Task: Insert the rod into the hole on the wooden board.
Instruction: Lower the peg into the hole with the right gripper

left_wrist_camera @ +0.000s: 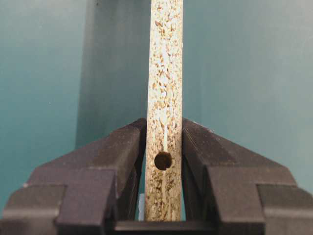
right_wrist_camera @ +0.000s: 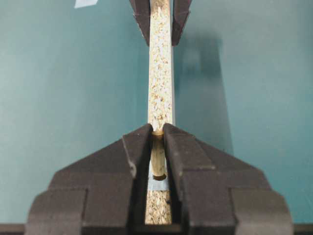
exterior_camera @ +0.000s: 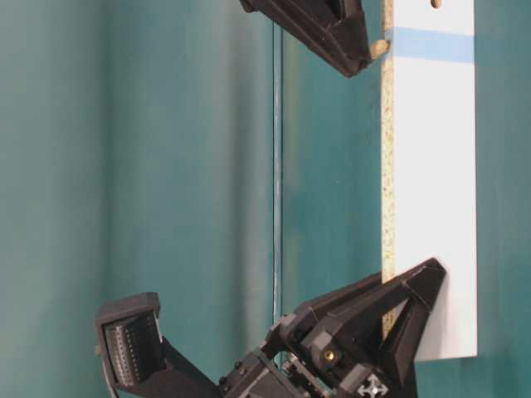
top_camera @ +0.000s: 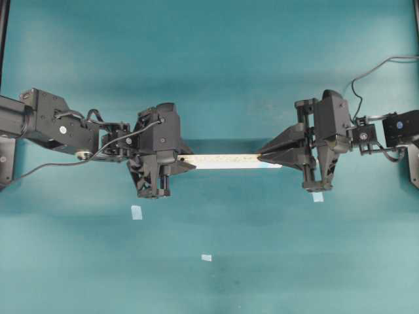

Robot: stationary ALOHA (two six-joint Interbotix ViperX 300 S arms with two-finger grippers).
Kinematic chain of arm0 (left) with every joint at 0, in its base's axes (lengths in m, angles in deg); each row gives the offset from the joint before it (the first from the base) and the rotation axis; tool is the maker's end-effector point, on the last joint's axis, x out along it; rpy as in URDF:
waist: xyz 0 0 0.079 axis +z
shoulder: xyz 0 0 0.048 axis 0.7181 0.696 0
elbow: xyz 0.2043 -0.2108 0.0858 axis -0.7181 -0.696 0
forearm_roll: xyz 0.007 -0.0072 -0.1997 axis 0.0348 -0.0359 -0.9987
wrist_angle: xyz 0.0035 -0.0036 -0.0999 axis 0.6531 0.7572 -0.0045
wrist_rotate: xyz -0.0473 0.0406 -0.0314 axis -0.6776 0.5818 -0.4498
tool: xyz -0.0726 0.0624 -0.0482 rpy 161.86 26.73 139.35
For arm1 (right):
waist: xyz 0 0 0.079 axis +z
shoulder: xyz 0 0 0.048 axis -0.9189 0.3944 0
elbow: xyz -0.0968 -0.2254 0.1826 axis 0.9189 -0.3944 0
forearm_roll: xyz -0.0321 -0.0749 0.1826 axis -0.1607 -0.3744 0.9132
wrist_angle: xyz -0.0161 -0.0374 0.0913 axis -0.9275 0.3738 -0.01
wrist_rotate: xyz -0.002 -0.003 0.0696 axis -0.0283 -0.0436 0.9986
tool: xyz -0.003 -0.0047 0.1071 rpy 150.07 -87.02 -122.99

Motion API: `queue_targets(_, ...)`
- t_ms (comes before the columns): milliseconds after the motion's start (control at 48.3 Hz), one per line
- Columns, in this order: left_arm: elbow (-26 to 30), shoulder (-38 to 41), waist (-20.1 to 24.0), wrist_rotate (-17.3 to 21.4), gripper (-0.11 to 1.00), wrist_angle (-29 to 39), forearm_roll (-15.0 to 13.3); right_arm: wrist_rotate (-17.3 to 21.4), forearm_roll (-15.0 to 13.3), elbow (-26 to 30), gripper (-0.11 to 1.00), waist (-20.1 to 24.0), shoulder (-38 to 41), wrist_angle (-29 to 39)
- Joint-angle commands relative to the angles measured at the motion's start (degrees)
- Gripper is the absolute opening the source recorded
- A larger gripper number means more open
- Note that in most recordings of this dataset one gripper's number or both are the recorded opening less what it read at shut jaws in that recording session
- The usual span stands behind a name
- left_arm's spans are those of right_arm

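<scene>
In the foreground of the right wrist view, the right gripper (right_wrist_camera: pixel 157 142) was pinching the rod (right_wrist_camera: pixel 158 161), its two black fingers (right_wrist_camera: pixel 132 152) pressed against the short tan cylinder from either side. The rod's lower end sat at the hole (right_wrist_camera: pixel 159 176) in the speckled edge of the wooden board (right_wrist_camera: pixel 160 73), where a pale blue patch (right_wrist_camera: pixel 157 184) bordered the opening; how deep the rod had entered could not be told. Beyond it the narrow edge ran away to the left gripper (right_wrist_camera: pixel 160 19), which clamped the board's far end.

From the left wrist camera, the left gripper (left_wrist_camera: pixel 164 147) was closed on the board (left_wrist_camera: pixel 165 58), one finger on each flat face, with the second dark hole (left_wrist_camera: pixel 163 160) lying in the edge between them.

Seen from table level, the board (exterior_camera: pixel 436 182) showed its white face and a blue band (exterior_camera: pixel 431 46), and the rod (exterior_camera: pixel 379 48) met the speckled edge at that band, held at the tip of the right gripper (exterior_camera: pixel 365 54).

From overhead, the board (top_camera: pixel 222 161) spanned the gap between the two arms above the teal table (top_camera: pixel 209 65), held up off the surface. Three pale blue tape squares (top_camera: pixel 136 212) lay on the table nearer the bottom of that view.
</scene>
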Motion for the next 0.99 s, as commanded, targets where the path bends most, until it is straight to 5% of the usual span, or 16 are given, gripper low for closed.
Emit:
queue_targets(0, 0.6, -0.8, -0.3, -0.4, 0.31, -0.2, 0.0, -0.1, 0.2, 0.7, 0.12, -0.2, -0.5, -0.5)
queue_targets(972, 0.6, -0.8, -0.3, -0.4, 0.31, -0.2, 0.0, -0.1, 0.2, 1.1, 0.12, -0.2, 0.4, -0.2)
